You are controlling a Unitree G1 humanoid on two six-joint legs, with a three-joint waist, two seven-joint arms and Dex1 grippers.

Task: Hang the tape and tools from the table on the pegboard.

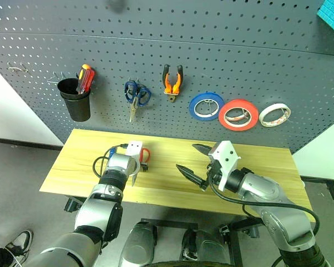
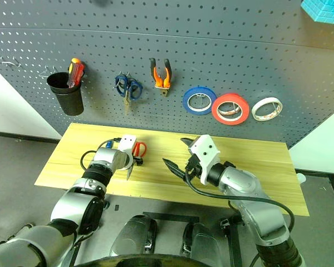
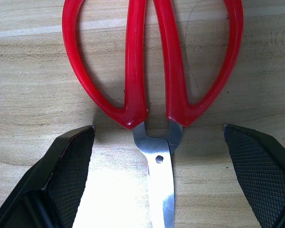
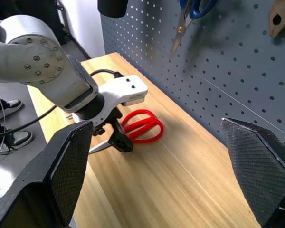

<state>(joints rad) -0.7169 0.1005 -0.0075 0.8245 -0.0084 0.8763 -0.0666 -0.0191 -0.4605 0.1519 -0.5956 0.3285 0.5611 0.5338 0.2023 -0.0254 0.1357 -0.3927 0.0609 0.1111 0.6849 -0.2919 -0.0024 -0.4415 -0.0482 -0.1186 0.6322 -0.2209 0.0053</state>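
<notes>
- The left gripper point(image 3: 156, 142) is seen poised over the red-handled scissors point(image 3: 152, 66), its two black fingers spread wide to either side of the pivot, nothing yet held.
- The right gripper point(image 1: 192, 161) is held above the table point(image 1: 267, 167), to the right of the scissors, jaws wide apart and empty.
- The red-handled scissors are shown lying flat on the table, closed, around the middle of the table's depth; they are judged to be an item left to hang.
- The pliers point(image 1: 172, 80) with orange-and-black handles are already hung on the pegboard, above and to the right of the scissors on the table.
- The red tape point(image 1: 238, 114) is already hung on the pegboard too, flanked by a blue roll point(image 1: 205, 105) and a whitish roll point(image 1: 275, 115).
- A pair of blue-handled scissors point(image 1: 137, 95) is seen hanging to the left of the pliers, and a black cup point(image 1: 76, 100) further left is seen with a red-and-yellow-handled screwdriver point(image 1: 85, 78) in it.
- The blue-handled screwdriver cannot be made out with certainty; a small blue shape by the left wrist is too small to identify.
- The task is judged well advanced: a grasp of the scissors is being set up, and the lift and hooking onto a free peg are still to be done.
</notes>
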